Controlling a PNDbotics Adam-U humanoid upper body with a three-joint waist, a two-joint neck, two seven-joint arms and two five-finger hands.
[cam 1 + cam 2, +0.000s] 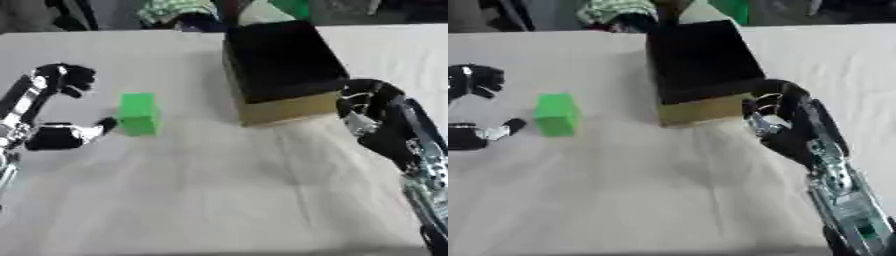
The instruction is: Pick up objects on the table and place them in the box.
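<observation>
1. Left hand (54, 107) spread wide, thumb tip just short of the green block (138, 114), fingers arched above and behind it; nothing held.
2. Apparently facing the block for a grasp.
3. Block upright on the counter (219, 200), just beyond the thumb tip.
4. Beyond it, cardboard box (284, 70), dark inside.
5. Right hand (372, 117) curled, empty, beside the box's near corner.
</observation>
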